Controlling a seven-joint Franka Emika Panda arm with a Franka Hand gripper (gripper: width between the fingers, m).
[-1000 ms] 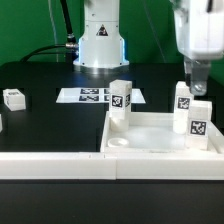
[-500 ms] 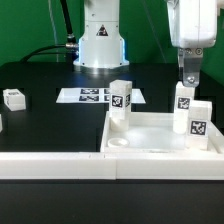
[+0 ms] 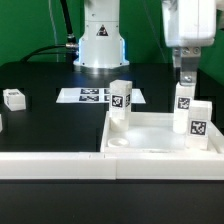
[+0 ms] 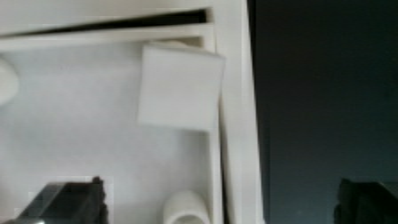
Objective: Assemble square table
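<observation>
- The square top (image 3: 160, 135), a white tray with a raised rim, lies flat on the dark counter (image 3: 45, 125) toward the exterior view's right; a round socket (image 3: 119, 143) shows in its near corner on the exterior view's left.
- Three short white tagged legs stand upright at the top's corners: one (image 3: 120, 98) at the far corner on the exterior view's left, one (image 3: 184, 101) at the far corner on the right, and one (image 3: 196, 121) nearer the camera on the right.
- A fourth leg (image 3: 13, 98) lies on the counter, well apart from the top, near the exterior view's left edge.
- The jaws (image 3: 187, 76) hang above the top's near rim, spread fully wide and holding nothing.
- In the wrist view, the two dark fingertips (image 4: 71, 200) stand far apart, with the top's rim (image 4: 231, 110) running between them and a white leg (image 4: 178, 88) just inside that rim.
- The marker board (image 3: 92, 95) lies flat on the counter in front of the robot base (image 3: 100, 45), beyond the top.
- A long white rail (image 3: 55, 163) runs along the counter's near edge, in front of the top.
</observation>
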